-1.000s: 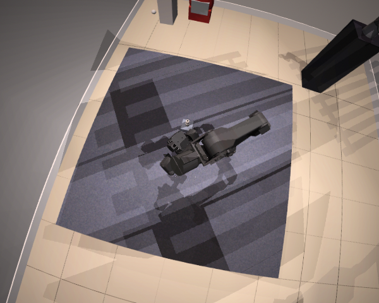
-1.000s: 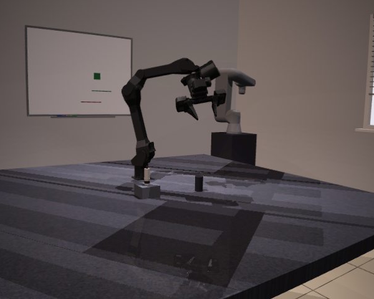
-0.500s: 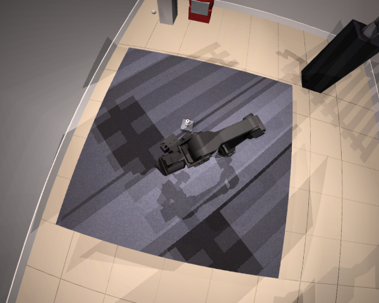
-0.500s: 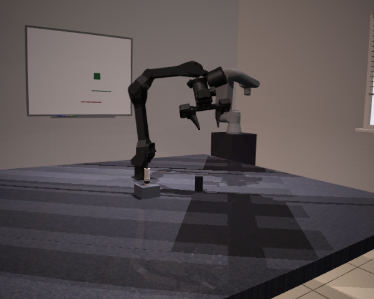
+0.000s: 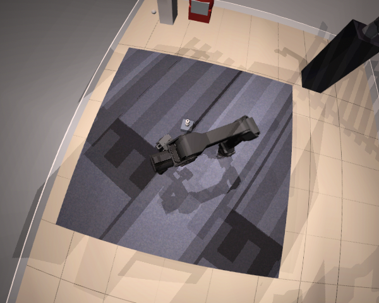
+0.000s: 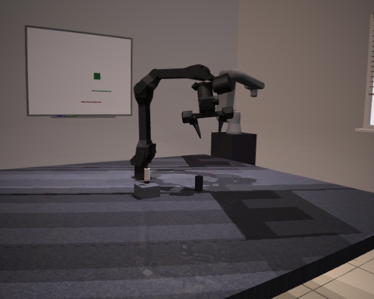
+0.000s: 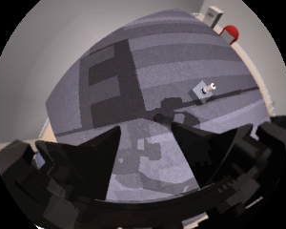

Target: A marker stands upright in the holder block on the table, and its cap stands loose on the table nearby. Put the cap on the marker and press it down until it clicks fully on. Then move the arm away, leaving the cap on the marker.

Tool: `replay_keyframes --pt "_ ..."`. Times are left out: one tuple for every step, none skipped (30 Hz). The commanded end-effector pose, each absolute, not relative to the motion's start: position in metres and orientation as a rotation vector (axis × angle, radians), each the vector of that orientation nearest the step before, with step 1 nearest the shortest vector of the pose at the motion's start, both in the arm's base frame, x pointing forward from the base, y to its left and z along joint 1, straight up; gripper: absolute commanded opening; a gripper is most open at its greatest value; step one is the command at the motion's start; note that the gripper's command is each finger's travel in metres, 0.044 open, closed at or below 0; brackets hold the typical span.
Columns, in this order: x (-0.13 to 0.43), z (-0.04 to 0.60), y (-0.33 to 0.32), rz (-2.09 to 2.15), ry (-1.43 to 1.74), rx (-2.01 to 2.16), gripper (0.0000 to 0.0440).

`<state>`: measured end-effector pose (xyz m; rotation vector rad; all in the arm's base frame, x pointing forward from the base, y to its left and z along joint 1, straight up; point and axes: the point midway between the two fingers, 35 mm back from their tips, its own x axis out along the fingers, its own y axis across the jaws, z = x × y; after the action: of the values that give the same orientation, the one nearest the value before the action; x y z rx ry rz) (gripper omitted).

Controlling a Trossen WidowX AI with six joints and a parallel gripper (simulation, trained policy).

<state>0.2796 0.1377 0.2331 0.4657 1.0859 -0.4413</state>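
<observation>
The pale marker (image 5: pixel 187 121) (image 6: pixel 146 174) (image 7: pixel 211 88) stands upright in the grey holder block (image 5: pixel 185 127) (image 6: pixel 147 192) (image 7: pixel 198 93), with a dark band low on it. The black cap (image 6: pixel 199 184) (image 7: pixel 158 117) stands upright and loose on the table, apart from the block; the arm hides it in the top view. My gripper (image 6: pixel 209 136) (image 7: pixel 147 126) is open and empty, fingers pointing down, high above the table. In the wrist view the cap shows just beyond the gap between the fingertips, nearer the right finger, and the block is farther off to the right.
The table (image 5: pixel 170 238) (image 6: pixel 100 225) is dark and striped with shadows. The arm's base (image 5: pixel 226 149) (image 6: pixel 139 172) stands behind the block in the exterior view. A second, grey arm (image 6: pixel 234 96) on a dark pedestal (image 6: pixel 234 147) stands beyond the table.
</observation>
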Motion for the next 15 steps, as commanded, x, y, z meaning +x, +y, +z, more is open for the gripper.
replay_keyframes --pt "0.281 0.227 0.138 -0.461 1.117 0.480 0.0323" --pt "0.282 0.225 0.138 -0.466 1.126 0.484 0.0323" --pt "0.282 0.224 0.138 -0.472 1.136 0.489 0.0323" --pt "0.283 0.222 0.138 -0.477 1.145 0.493 0.0323" --pt "0.284 0.220 0.138 -0.483 1.154 0.498 0.0323" --pt "0.284 0.219 0.137 -0.488 1.163 0.502 0.0323" --pt "0.285 0.217 0.137 -0.494 1.172 0.507 0.0322" --pt "0.285 0.215 0.137 -0.499 1.180 0.511 0.0322" --pt "0.286 0.214 0.137 -0.505 1.189 0.515 0.0322" --pt "0.286 0.212 0.136 -0.510 1.198 0.520 0.0322" --pt "0.287 0.211 0.136 -0.516 1.206 0.524 0.0322" --pt "0.287 0.209 0.136 -0.522 1.215 0.528 0.0322" --pt "0.288 0.208 0.135 -0.527 1.223 0.533 0.0322" --pt "0.288 0.206 0.135 -0.533 1.231 0.537 0.0322" --pt "0.289 0.205 0.134 -0.539 1.240 0.541 0.0322"
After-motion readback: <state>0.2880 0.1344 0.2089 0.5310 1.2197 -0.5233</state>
